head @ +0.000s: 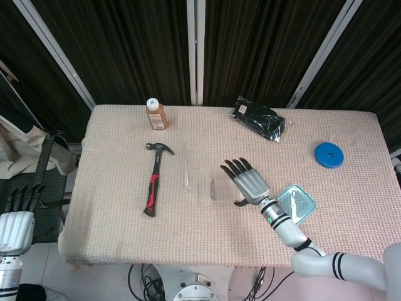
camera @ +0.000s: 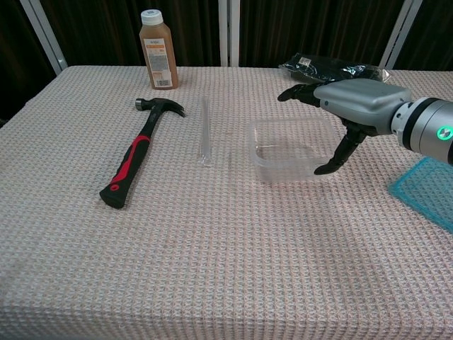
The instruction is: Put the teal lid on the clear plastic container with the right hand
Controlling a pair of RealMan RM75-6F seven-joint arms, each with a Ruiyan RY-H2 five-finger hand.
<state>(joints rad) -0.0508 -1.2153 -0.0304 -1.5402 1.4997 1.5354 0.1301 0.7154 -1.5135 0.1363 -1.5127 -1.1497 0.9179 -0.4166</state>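
Note:
The clear plastic container (camera: 287, 150) stands upright on the table mat, its opening facing up; in the head view the container (head: 219, 188) is faint. My right hand (camera: 352, 105) hovers at its right rim, fingers spread and holding nothing, with the thumb reaching down beside the right wall. I cannot tell whether it touches. Seen from the head, the right hand (head: 248, 182) sits just right of the container. The teal lid (camera: 429, 191) lies flat on the mat to the right, apart from the hand; it also shows as the teal lid (head: 296, 204). My left hand (head: 19, 210) hangs off the table's left, empty.
A red-and-black hammer (camera: 139, 152) lies left of centre. A thin clear strip (camera: 205, 131) lies between the hammer and the container. A brown bottle (camera: 158, 49) stands at the back left, a black bag (camera: 333, 68) at the back right, and a blue disc (head: 329, 154) at the far right.

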